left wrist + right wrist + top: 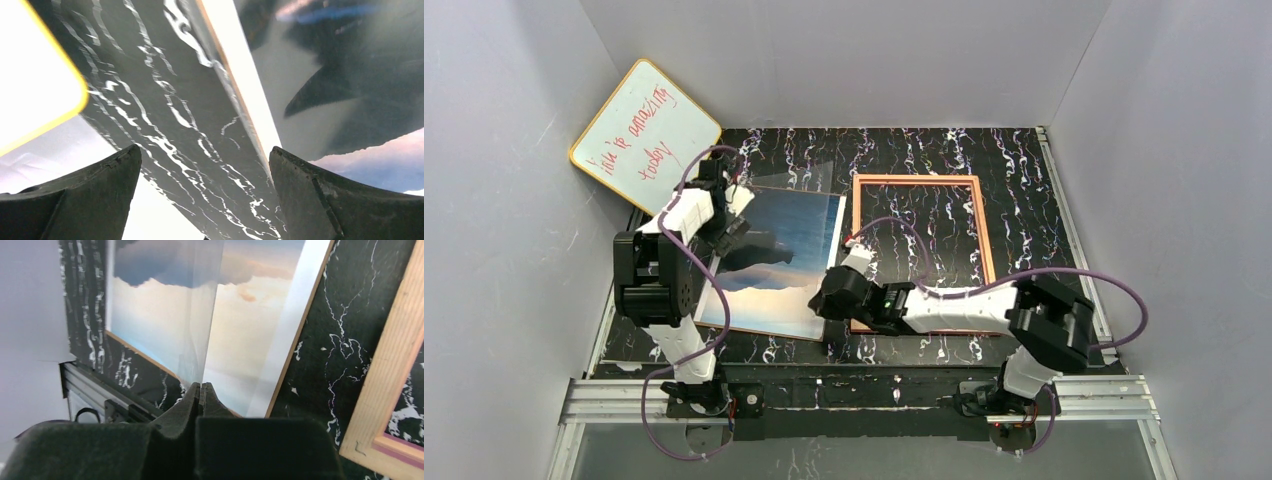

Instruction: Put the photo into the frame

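Black marbled table (924, 150), frame (914, 178) flat, photo (769, 295) beside it, whiteboard (649, 135) seemingly leaning at corner

Yellow-edged, round-cornered white whiteboard (646, 135), leaning at the rear left corner: it is carrying two lines of red handwritten marker, reading "… is amazing / today". The first word is not resolving legibly.

Bright even light, soft shadows, whiteboard (35, 70) overexposed, sheen on clear pane (190, 315).
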`<state>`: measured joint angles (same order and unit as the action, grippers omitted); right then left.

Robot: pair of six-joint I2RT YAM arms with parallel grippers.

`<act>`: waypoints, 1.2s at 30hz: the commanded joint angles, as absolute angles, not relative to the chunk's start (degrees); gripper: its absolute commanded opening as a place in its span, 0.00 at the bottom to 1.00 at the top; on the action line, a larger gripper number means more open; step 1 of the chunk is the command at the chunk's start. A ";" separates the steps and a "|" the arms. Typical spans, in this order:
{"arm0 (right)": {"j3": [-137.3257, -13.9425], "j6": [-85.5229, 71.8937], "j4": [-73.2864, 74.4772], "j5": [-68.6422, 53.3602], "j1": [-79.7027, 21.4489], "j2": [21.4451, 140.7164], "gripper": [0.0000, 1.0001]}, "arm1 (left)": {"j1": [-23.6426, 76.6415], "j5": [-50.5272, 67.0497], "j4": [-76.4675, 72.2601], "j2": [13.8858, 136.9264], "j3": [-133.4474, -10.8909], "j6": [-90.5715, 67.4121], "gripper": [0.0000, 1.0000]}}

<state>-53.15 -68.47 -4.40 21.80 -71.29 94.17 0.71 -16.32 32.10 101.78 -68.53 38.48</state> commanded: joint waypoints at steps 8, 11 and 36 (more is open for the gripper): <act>-44.87 -60.53 13.53 21.08 -59.72 66.15 0.01 | 4.82 -10.26 46.81 99.38 -84.30 34.39 0.98; -41.79 -59.69 20.34 18.42 -55.17 59.98 0.01 | 9.28 -11.40 46.16 98.78 -81.65 33.22 0.98; -46.98 -40.47 30.70 -4.63 -22.67 67.96 0.99 | 30.02 -19.97 41.70 102.89 -76.79 27.63 0.98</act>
<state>-44.58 -51.24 38.26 11.88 -32.75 61.89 30.39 -18.79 40.01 104.75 -74.78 27.05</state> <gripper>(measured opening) 0.985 0.981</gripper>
